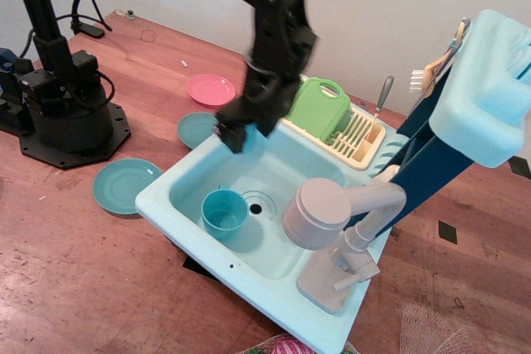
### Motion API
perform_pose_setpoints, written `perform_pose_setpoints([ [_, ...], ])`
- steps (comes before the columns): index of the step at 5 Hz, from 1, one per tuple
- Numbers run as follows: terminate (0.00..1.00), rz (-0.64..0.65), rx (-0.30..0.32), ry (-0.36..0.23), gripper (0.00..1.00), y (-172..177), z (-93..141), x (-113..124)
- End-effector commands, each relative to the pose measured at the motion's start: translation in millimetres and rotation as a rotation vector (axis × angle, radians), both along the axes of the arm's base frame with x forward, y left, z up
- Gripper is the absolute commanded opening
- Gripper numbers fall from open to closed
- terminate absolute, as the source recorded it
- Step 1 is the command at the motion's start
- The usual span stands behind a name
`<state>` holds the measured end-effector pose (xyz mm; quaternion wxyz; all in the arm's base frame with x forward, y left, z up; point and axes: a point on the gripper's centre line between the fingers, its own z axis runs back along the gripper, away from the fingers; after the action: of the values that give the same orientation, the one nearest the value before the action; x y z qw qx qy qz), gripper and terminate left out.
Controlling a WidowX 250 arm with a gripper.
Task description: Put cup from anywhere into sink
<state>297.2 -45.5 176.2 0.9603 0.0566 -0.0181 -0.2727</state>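
The light-blue sink with its dark drain and grey-lilac faucet fills the middle. My gripper hangs blurred over the basin's far-left corner, fingers pointing down and close together. The small teal cup is hidden between the dark fingers; no part of it shows clearly. It lies nowhere on the table or in the basin. A wider teal cup with a side handle stands in the basin next to the drain.
A cream dish rack with a green cutting board sits behind the sink. Two teal plates and a pink plate lie left of it. A black arm base stands far left, a blue stand at right.
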Motion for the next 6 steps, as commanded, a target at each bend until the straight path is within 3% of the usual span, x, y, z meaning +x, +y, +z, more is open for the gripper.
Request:
perform_pose_setpoints([
  [1,0.00,-0.034,-0.024,-0.029,0.00,-8,-6,22],
  [2,0.00,-0.051,-0.039,-0.016,1.00,-5,-12,25],
  [3,0.00,-0.040,-0.007,-0.005,1.00,11,2,17],
  [4,0.00,0.008,0.037,-0.007,1.00,32,22,-10],
  [5,0.00,0.074,0.065,0.032,1.00,46,30,-58],
  [6,0.00,0.150,0.045,0.063,1.00,40,15,-108],
])
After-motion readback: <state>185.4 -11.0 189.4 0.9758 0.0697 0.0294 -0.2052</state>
